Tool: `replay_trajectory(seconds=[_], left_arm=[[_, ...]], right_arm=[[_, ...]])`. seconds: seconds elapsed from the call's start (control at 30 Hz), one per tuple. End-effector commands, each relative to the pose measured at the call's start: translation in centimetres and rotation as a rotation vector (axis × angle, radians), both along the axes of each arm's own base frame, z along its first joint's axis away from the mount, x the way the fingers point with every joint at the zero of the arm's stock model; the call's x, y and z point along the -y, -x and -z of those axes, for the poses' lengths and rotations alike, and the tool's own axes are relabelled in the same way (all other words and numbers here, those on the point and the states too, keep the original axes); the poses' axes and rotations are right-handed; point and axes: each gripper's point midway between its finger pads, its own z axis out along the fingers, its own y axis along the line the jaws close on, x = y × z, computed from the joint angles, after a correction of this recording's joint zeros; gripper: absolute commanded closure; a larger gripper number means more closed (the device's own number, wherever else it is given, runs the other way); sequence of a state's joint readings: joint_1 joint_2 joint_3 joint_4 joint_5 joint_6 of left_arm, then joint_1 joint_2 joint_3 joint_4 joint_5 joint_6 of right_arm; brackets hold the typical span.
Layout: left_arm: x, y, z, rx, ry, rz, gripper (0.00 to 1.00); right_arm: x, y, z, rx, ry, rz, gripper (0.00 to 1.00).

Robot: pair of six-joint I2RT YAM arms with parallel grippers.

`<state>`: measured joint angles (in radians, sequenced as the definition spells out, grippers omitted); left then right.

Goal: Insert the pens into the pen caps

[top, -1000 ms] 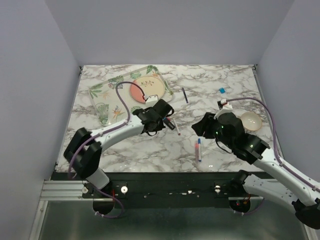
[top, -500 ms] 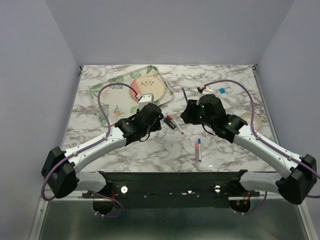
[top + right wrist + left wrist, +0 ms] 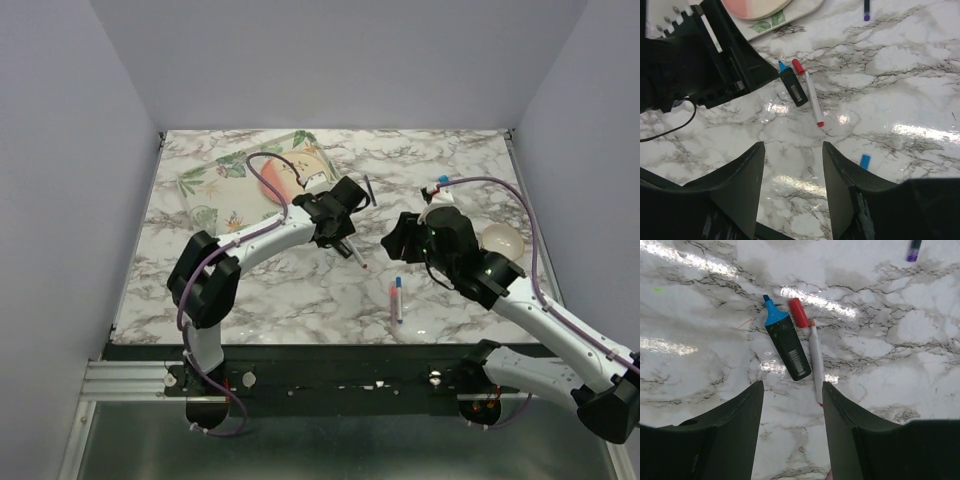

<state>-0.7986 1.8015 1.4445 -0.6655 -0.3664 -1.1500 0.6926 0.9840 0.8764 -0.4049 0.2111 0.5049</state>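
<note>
My left gripper [image 3: 792,387] and right gripper [image 3: 793,147] both stood spread and empty. At the centre of the left wrist view the marker [image 3: 787,347] and white pen [image 3: 816,360] lay uncapped, the red cap [image 3: 799,319] loose just beside them. I judged the capping hardly begun.

My left arm [image 3: 255,238] and right arm [image 3: 548,316]: white shells, black joints, a purple cable [image 3: 252,160] on each, chunky matte-black fingers [image 3: 732,437].
</note>
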Motion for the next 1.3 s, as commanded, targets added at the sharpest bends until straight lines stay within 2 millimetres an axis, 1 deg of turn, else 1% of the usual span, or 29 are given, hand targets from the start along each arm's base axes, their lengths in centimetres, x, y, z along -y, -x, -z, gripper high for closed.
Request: replay_trajectory(seconds=[0.0,0.1,0.17,0.27,0.33,0.5,0.63,0.83,0.93,0.97,1.03,1.07,1.13,1.17,1.23,1.27], left_arm=[[0.0,0.8,3.4,-0.153,-0.034,-0.112,0.43],[0.6,0.5,5.0,-0.196,-0.032,-0.124,0.44],[0.9,0.0,6.2,-0.225,-0.022,-0.128,0.45],[0.9,-0.7,7.2,-0.232,-0.039,-0.132,0.46],[0.6,-1.0,7.5,-0.234,-0.058,-0.142,0.46],[-0.3,-0.8,8.9,-0.251,-0.116,-0.167,0.46],[-0.5,-0.9,9.8,-0.255,-0.138,-0.158,0.46],[-1.3,-0.3,10.5,-0.267,-0.162,-0.148,0.53],[-1.8,0.2,10.7,-0.261,-0.176,-0.133,0.61],[-2.3,0.6,10.9,-0.273,-0.187,-0.132,0.67],[-2.5,1.1,11.2,-0.286,-0.193,-0.119,0.72],[-2.9,1.7,11.6,-0.299,-0.203,-0.106,0.77],[-2.8,2.3,11.8,-0.311,-0.194,-0.075,0.85],[-3.2,2.8,11.7,-0.312,-0.194,-0.059,0.92],[-3.3,3.3,11.4,-0.308,-0.19,-0.033,0.98],[-3.7,3.6,10.8,-0.297,-0.188,-0.026,1.0]], right_arm=[[1.9,0.8,0.0,0.022,0.009,0.047,0.44],[2.6,1.2,-0.2,0.042,0.009,0.056,0.43],[3.0,1.5,-0.9,0.066,-0.001,0.059,0.43],[3.5,1.6,-1.2,0.087,0.003,0.071,0.43],[3.8,1.7,-1.1,0.09,0.011,0.076,0.44],[4.1,1.9,-0.9,0.094,0.01,0.082,0.43],[4.0,1.9,-1.0,0.098,0.002,0.08,0.44],[3.9,1.9,-1.0,0.094,-0.003,0.079,0.44],[3.6,1.9,-0.9,0.086,-0.008,0.069,0.44],[3.4,1.9,-0.9,0.083,-0.011,0.063,0.44],[3.0,1.9,-1.0,0.076,-0.026,0.047,0.44],[2.7,1.9,-1.0,0.071,-0.031,0.04,0.44],[2.1,2.0,-1.0,0.067,-0.057,0.021,0.44],[1.8,2.0,-0.8,0.062,-0.064,0.011,0.43],[1.1,2.1,-0.8,0.059,-0.096,-0.01,0.43],[0.8,2.1,-0.7,0.054,-0.106,-0.018,0.43]])
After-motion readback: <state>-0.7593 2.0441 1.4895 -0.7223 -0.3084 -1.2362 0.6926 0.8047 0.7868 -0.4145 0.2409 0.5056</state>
